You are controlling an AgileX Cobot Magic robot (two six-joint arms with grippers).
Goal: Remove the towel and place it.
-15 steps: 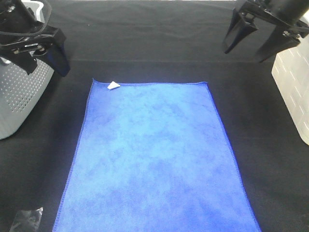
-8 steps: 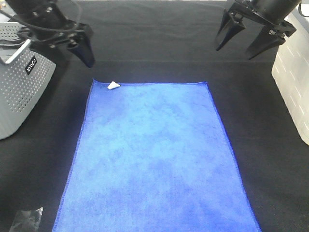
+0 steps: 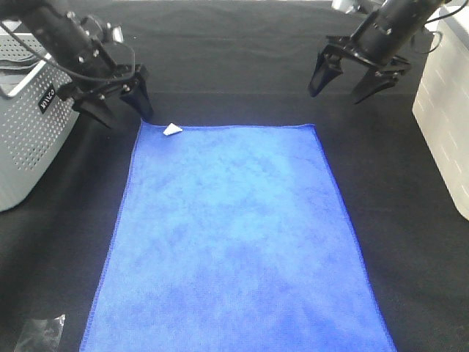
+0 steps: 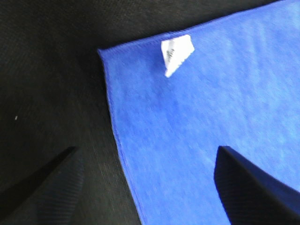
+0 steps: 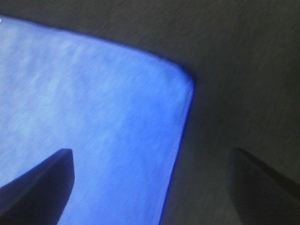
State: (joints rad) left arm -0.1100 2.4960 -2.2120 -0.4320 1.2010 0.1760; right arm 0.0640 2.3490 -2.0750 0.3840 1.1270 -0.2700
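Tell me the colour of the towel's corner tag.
The small tag is white, on the royal-blue microfibre towel; left wrist view shows it best.

Corner of the towel (image 4: 211,108) in view, lying flat on the black table cloth (image 4: 51,70). Stitched edge visible along both sides of the corner. White tag (image 4: 176,54) sits on the towel just inside the corner, slightly blurred. Left gripper (image 4: 146,150) has its jaws spread wide, one over the black cloth and the other over the towel, with the towel's edge between them.

Towel (image 3: 234,242) royal blue, tag (image 3: 172,130) white; table cloth (image 3: 234,66) black; basket (image 3: 29,139) grey, perforated; left claw (image 3: 124,114), right claw (image 3: 335,94) black.
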